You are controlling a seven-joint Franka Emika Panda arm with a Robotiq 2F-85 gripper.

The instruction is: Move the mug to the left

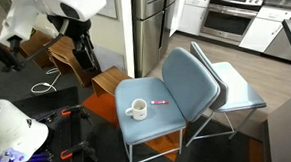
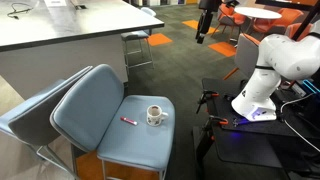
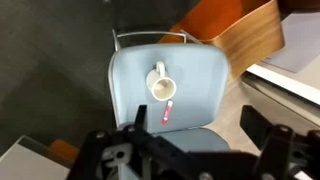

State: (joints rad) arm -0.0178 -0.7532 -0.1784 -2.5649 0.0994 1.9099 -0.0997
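The small white mug (image 1: 136,110) stands upright on the blue chair seat (image 1: 161,127), its handle to one side. It shows in both exterior views (image 2: 155,115) and in the wrist view (image 3: 161,85). A thin pink-red pen (image 1: 157,101) lies on the seat beside it, also seen from the wrist (image 3: 168,114). My gripper (image 3: 196,135) is high above the chair, open and empty, its dark fingers framing the bottom of the wrist view. In an exterior view the gripper (image 2: 203,32) hangs far above and behind the chair.
A second blue chair (image 1: 235,86) stands stacked behind the first. A wooden chair (image 3: 235,38) is near the blue one. The white robot base (image 2: 262,85) sits on a dark platform. A white counter (image 2: 70,30) stands behind the chairs.
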